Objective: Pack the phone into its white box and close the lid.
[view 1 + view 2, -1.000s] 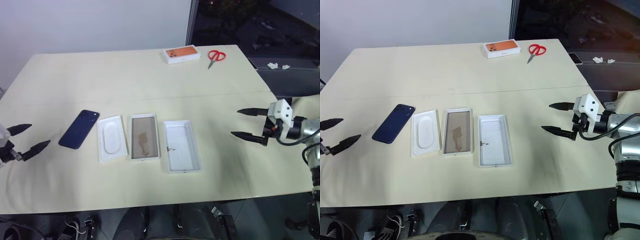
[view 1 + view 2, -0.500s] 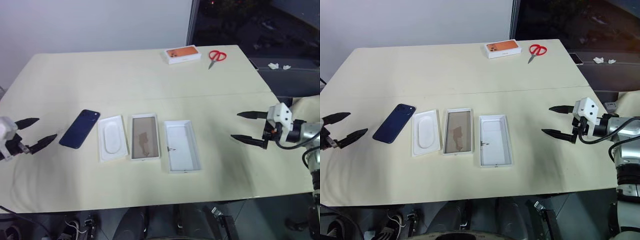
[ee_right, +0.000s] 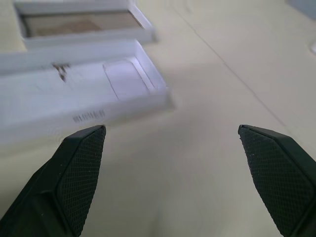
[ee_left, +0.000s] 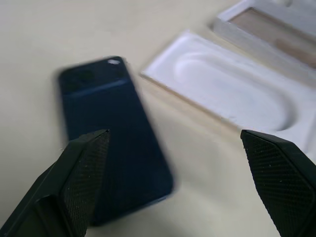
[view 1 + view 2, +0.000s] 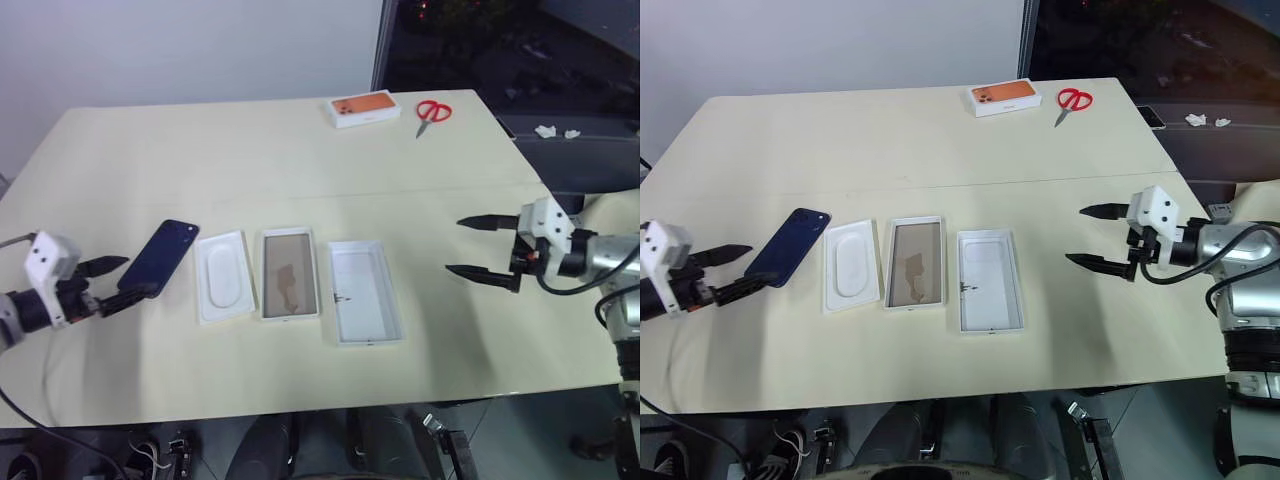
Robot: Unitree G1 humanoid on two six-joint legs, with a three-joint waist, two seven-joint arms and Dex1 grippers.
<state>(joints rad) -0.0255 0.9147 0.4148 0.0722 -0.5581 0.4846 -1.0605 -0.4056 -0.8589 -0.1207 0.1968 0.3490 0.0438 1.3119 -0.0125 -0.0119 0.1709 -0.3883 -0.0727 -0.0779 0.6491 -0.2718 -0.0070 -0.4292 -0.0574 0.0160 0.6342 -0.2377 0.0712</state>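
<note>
The left claw (image 5: 113,279) is held with fingers apart and empty, at the lower left of the frame. Against the frames of a second earlier it is seen to have closed in from the table edge and now stands just beside the near end of the phone (image 5: 159,257); contact cannot be confirmed. The right claw (image 5: 487,247), likewise wide apart and empty, has edged toward the lid (image 5: 364,291) but remains well apart from it. It is judged that the phone pickup is about to begin; nothing is packed yet.

The phone lies flat on the table (image 5: 250,150), left of a white insert (image 5: 222,276); the white box (image 5: 290,273) lies between insert and lid.

The left wrist view shows the phone between the fingers, its camera end away. The head views alone show an orange-topped box (image 5: 366,109) and scissors (image 5: 431,113) at upper right.
</note>
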